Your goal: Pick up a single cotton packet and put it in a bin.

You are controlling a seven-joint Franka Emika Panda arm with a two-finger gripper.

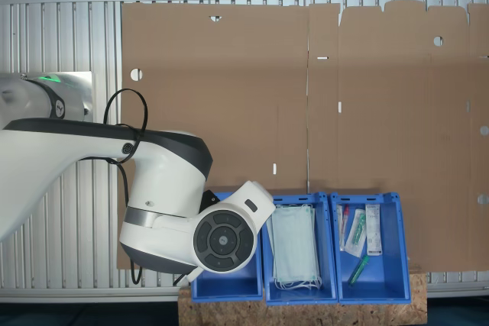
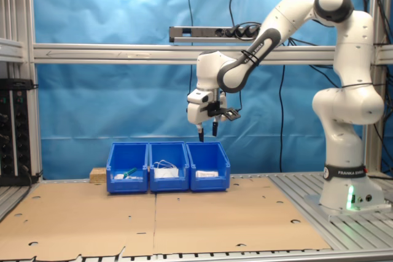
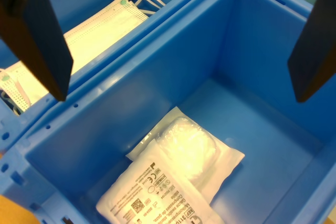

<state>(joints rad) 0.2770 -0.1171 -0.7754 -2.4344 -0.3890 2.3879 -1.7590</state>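
Observation:
My gripper (image 3: 181, 97) is open, its two dark fingers (image 3: 37, 35) spread wide with nothing between them. It hangs a little above the bin (image 3: 173, 66), a blue tray. In the second exterior view the gripper (image 2: 207, 135) is over the bin (image 2: 209, 164) at the row's right end. In the first exterior view the arm covers most of this bin (image 1: 229, 294). On the bin's floor lies a cotton packet (image 3: 163, 192), white with fine black print. A plain white padded packet (image 3: 189, 145) lies partly under it. A white packet (image 2: 207, 174) shows through the bin's front.
A middle blue bin holds pale green masks (image 1: 294, 246) (image 3: 100, 30). The far bin (image 1: 367, 246) (image 2: 128, 167) holds slim wrapped instruments. Brown cardboard (image 2: 184, 213) covers the table in front of the bins. The arm's base (image 2: 344, 194) stands at the second exterior view's right.

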